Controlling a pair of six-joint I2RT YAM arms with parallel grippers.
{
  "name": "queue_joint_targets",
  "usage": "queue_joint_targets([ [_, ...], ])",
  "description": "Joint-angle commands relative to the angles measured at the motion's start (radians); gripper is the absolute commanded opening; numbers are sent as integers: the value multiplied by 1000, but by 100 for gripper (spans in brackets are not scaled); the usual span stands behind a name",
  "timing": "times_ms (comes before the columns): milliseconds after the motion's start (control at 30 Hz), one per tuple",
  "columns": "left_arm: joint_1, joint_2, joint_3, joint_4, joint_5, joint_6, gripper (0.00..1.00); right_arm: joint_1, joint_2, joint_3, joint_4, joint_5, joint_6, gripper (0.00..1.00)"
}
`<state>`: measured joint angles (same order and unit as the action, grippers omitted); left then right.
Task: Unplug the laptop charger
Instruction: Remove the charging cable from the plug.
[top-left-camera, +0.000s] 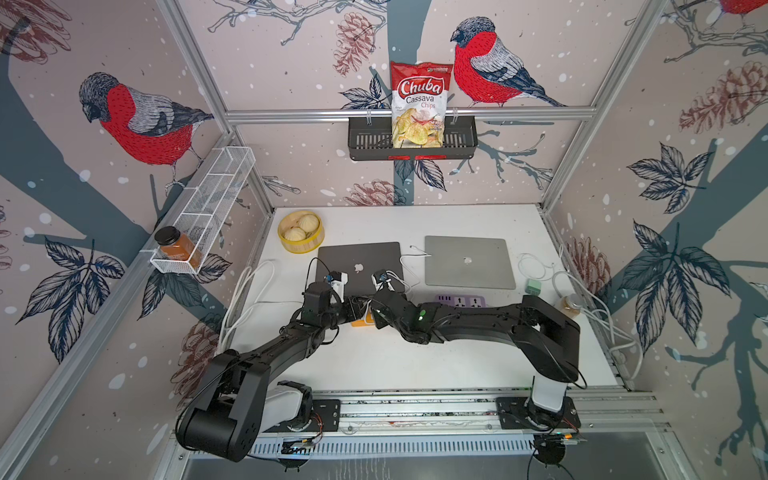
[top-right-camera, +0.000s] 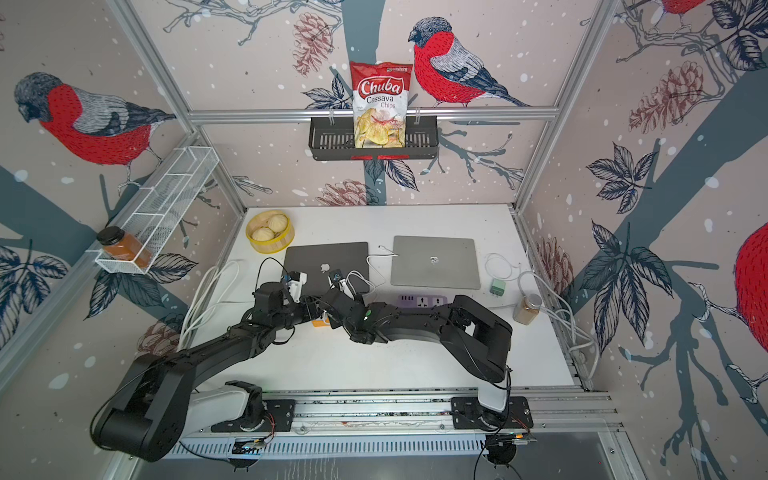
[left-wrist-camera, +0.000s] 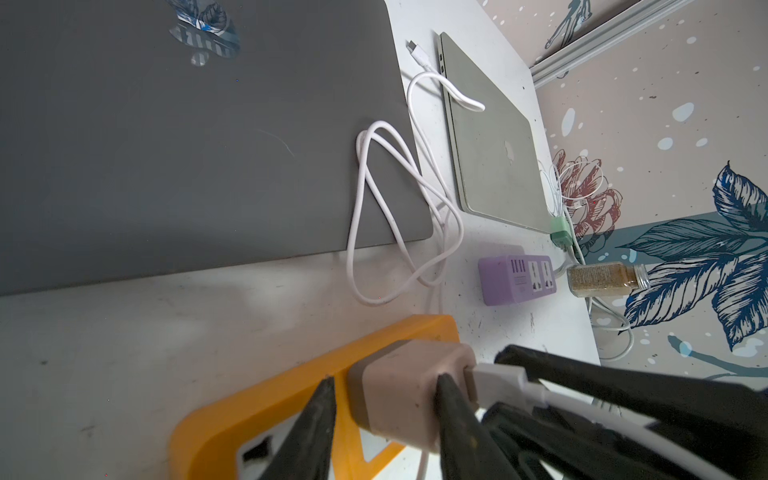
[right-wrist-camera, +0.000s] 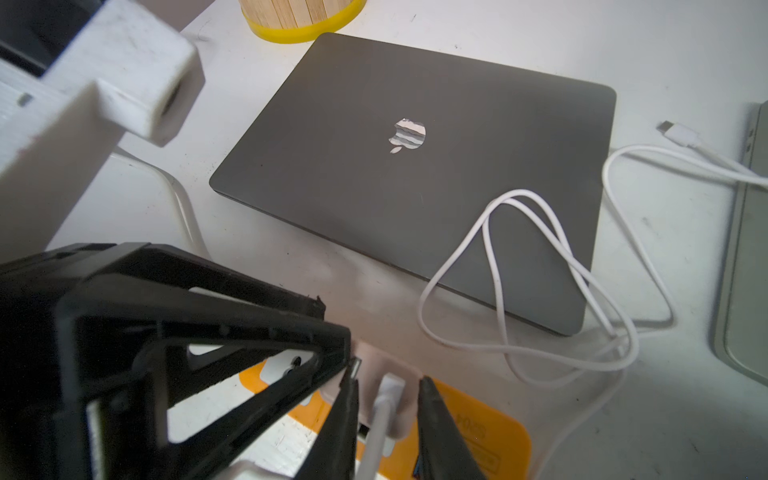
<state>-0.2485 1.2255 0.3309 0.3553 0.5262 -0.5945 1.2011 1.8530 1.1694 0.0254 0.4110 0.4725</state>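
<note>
I'm at the grasp: my right gripper (right-wrist-camera: 388, 378) has its fingers narrowly apart around the white plug (left-wrist-camera: 496, 380) of the beige cube charger (left-wrist-camera: 395, 399), I cannot tell what my left gripper (left-wrist-camera: 386, 376) holds, and next I'd pinch and pull straight out.

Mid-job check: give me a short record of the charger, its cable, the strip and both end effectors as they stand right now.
charger: beige block, seated in the orange power strip
cable: white cable, plug in the block; far end lies loose between the dark laptop and the silver laptop
left end effector: fingers either side of the block, contact unclear
right end effector: jaws apart around the plug
unplugged from strip: not yet
</note>
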Motion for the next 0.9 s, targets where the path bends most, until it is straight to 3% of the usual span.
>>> queue_joint_targets([
  [0,-5,2,-4,-23,-1,15,40,8,12,13,22,15,-7,25],
  [233,-7,11,-3,-63,-25,19,40,32,23,38,19,51,-24,20],
  [667,-13,38,0,-110,-64,21,39,32,-15,56,-42,106,-28,19],
  [867,-13,37,1,-107,-69,15,38,16,-88,-8,-50,101,-10,17],
])
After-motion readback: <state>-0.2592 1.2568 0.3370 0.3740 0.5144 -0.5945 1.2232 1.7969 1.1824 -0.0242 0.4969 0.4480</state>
